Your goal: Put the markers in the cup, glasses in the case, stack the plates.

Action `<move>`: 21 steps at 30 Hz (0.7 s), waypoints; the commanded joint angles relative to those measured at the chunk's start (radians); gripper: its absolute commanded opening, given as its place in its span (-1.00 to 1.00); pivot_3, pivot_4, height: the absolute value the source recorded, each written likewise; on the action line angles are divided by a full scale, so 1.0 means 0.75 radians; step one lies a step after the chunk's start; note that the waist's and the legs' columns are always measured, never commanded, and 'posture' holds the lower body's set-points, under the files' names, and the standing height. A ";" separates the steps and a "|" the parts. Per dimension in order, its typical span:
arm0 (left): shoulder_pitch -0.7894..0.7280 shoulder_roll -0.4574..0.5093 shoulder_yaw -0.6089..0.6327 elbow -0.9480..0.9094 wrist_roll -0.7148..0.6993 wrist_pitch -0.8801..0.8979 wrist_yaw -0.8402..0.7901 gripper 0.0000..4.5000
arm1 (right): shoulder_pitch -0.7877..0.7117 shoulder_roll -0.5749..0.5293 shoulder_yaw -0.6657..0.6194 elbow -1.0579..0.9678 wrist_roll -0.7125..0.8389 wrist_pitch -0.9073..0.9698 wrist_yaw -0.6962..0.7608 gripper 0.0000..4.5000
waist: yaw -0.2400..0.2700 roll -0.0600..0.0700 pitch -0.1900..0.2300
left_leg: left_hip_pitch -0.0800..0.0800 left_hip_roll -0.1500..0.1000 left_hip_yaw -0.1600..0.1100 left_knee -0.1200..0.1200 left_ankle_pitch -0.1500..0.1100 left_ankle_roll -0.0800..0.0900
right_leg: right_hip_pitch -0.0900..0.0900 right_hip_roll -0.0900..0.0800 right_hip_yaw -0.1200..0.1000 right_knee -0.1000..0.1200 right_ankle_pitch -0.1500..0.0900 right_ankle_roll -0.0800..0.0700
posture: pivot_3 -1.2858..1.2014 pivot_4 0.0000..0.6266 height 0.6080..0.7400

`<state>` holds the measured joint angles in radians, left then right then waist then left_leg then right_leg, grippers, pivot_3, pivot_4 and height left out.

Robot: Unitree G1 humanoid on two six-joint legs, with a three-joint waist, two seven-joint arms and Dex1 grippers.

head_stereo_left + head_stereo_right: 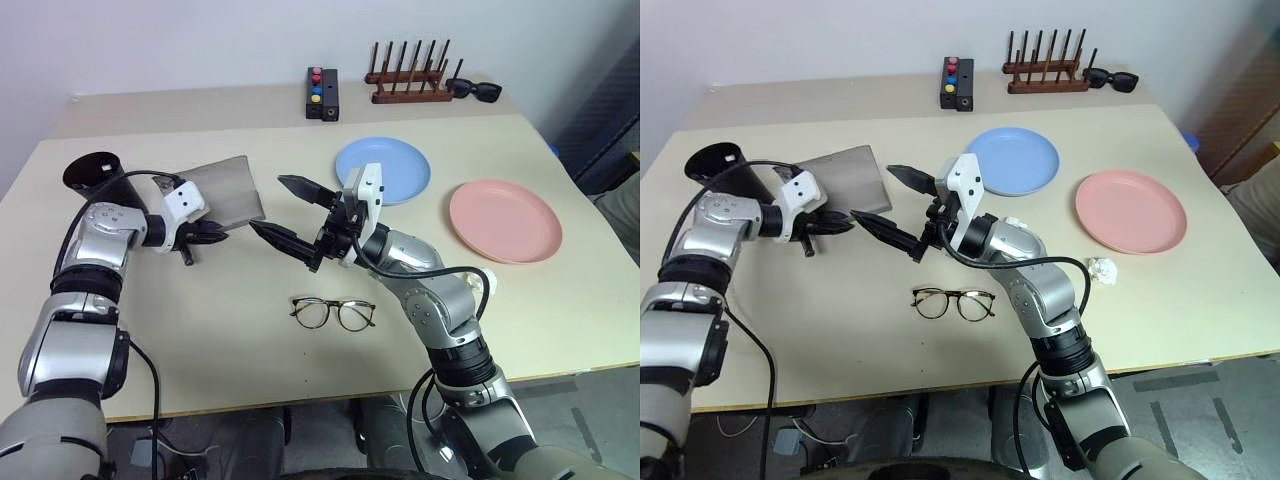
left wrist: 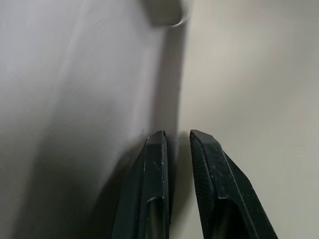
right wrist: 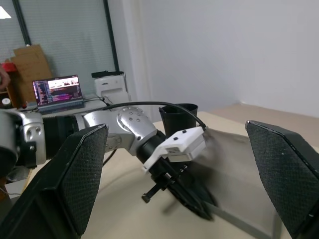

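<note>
Okay, going left to right on your table (image 1: 300,360). The cup (image 1: 93,172) stands upright at the far-left edge, black, rim open. Just beside it on the right is the case (image 1: 228,190), grey, lying flat. Your left gripper (image 1: 214,236) sits at the case's near edge, and in the left wrist view its 2 fingers (image 2: 152,189) are drawn narrow with only a thin slit between them. The grey surface lies along 1 finger's side; I can't tell if they pinch the edge or just sit against it.

Next is your right gripper (image 1: 288,212), raised above the table and pointing toward the left gripper. Its fingers (image 3: 79,174) are spread wide with nothing between them. The right wrist view looks straight at the left gripper, the case and the cup behind them.

The glasses (image 1: 333,313) lie flat on the table, nearer you than both grippers, lenses clear, well apart from the case.

Further right, the light blue plate (image 1: 393,166) sits behind the right arm, and the pink plate (image 1: 505,220) lies near the right edge. The 2 are side by side, not stacked.

At the back edge: a black box with coloured buttons (image 1: 321,93), a wooden rack (image 1: 410,80), and black sunglasses (image 1: 474,90). A crumpled white scrap (image 1: 1100,268) lies near the pink plate. I can't make out the markers.
</note>
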<state>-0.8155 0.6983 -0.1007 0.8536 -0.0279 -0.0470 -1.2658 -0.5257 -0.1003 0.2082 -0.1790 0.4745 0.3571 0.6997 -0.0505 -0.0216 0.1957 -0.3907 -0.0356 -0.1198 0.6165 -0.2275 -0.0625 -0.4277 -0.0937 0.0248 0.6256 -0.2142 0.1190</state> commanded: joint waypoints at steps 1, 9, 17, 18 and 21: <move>0.103 0.020 0.042 -0.347 -0.136 0.166 -0.108 -0.67 | -0.013 0.003 -0.005 -0.067 0.006 -0.017 0.002 1.00 | 0.002 0.000 0.000 | 0.000 0.000 0.000 0.000 0.000 0.000 | 0.000 0.000 0.000 0.000 0.000 0.000 | 0.03 -0.52 0.98; 0.380 0.066 0.042 -0.997 -0.343 0.567 -0.154 -0.67 | -0.007 0.002 -0.001 -0.075 0.009 -0.009 0.003 1.00 | 0.006 0.000 0.000 | 0.000 0.000 -0.001 0.000 0.000 0.000 | -0.001 0.000 0.000 0.002 0.000 -0.001 | 0.03 -0.52 0.98; 0.437 0.076 -0.005 -1.060 -0.328 0.588 -0.130 -0.67 | -0.004 0.005 0.002 -0.077 0.008 -0.008 0.001 1.00 | 0.007 0.000 0.000 | 0.001 0.000 -0.001 0.000 0.000 0.000 | -0.001 0.000 0.000 0.001 -0.001 -0.001 | 0.03 -0.52 0.98; 0.435 0.074 -0.004 -1.054 -0.326 0.583 -0.123 -0.67 | -0.004 0.005 0.002 -0.077 0.008 -0.008 0.000 1.00 | 0.007 0.000 0.000 | 0.001 0.000 -0.001 0.000 0.000 0.000 | -0.001 0.000 0.000 0.001 -0.001 -0.001 | 0.03 -0.52 0.98; 0.405 0.066 0.018 -0.994 -0.312 0.544 -0.083 -0.67 | -0.002 -0.001 -0.002 -0.080 0.004 -0.009 -0.003 1.00 | 0.008 0.000 0.000 | 0.001 0.000 -0.001 0.000 0.000 0.000 | -0.001 0.000 0.000 0.001 -0.001 -0.001 | 0.03 -0.52 0.98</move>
<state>-0.4884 0.7436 -0.1089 0.0993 -0.2641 0.3832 -1.3432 -0.5225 -0.1025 0.2100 -0.1923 0.4746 0.3586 0.6988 -0.0446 -0.0214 0.1959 -0.3903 -0.0353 -0.1204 0.6168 -0.2275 -0.0625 -0.4281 -0.0935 0.0249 0.6265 -0.2149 0.1179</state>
